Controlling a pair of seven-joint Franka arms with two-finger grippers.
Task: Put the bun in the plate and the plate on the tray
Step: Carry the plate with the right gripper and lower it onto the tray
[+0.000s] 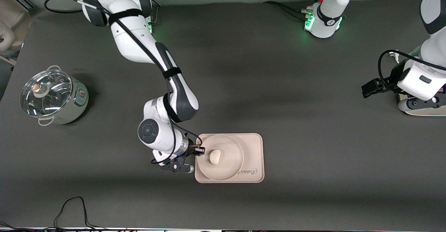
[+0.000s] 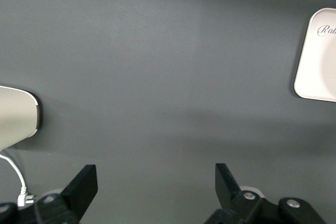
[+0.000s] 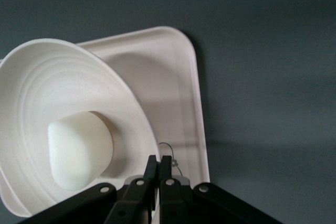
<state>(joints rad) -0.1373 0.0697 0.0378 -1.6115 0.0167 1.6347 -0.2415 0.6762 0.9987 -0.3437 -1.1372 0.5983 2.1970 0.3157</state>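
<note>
The bun (image 1: 215, 156) lies in the plate (image 1: 230, 146) above the tray (image 1: 252, 145). The right pincer (image 1: 197, 151) is clenched on the plate's rim. The left pincer (image 2: 155, 184) waits released over bare counter (image 1: 313, 103). A lidded pot (image 1: 52, 96) stands well apart.

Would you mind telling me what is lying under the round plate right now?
The plate, with the bun in it, sits over the tray, and the right gripper is shut on its rim. The plate covers most of the tray floor.
</note>
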